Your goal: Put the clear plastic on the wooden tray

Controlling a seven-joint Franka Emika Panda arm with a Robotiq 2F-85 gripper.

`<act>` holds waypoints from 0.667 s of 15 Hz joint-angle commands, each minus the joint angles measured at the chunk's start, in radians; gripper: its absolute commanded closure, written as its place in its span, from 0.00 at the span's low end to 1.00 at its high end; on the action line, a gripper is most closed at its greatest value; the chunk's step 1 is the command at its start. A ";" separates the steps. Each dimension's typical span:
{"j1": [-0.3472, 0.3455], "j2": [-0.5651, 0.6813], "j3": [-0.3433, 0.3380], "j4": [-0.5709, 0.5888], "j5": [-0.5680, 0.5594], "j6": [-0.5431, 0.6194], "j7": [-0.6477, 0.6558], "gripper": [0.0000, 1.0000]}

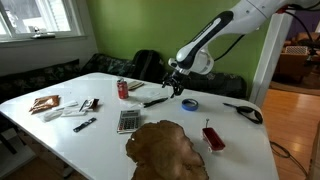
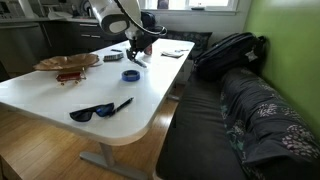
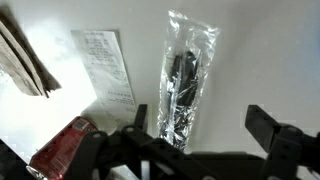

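The gripper (image 3: 200, 125) hangs above the white table (image 1: 240, 150) with its fingers wide apart, holding nothing. The clear plastic packet (image 3: 187, 70) lies flat on the table below it. In the wrist view its near end is between the two fingers. Inside is something dark, perhaps a pen. A printed paper slip (image 3: 103, 62) lies just beside the packet, and a red can (image 3: 58, 152) is near. The wooden tray (image 1: 168, 150) is well apart from them, at the table edge.

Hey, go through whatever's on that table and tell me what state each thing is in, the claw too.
claw: open, above the clear plastic, gripping nothing.
clear plastic: lying flat on the table, ungripped.
wooden tray: flat on the table, no plastic on it yet.
red can: standing upright.
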 commanded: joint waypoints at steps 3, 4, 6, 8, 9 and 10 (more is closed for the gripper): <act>0.019 0.130 0.014 0.176 -0.060 0.022 0.215 0.00; 0.024 0.139 0.008 0.192 -0.065 0.022 0.254 0.00; 0.034 0.152 -0.003 0.220 -0.072 0.008 0.333 0.01; 0.041 0.161 -0.012 0.237 -0.089 -0.006 0.405 0.15; 0.043 0.163 -0.016 0.244 -0.099 -0.013 0.441 0.30; 0.047 0.165 -0.021 0.249 -0.112 -0.020 0.476 0.40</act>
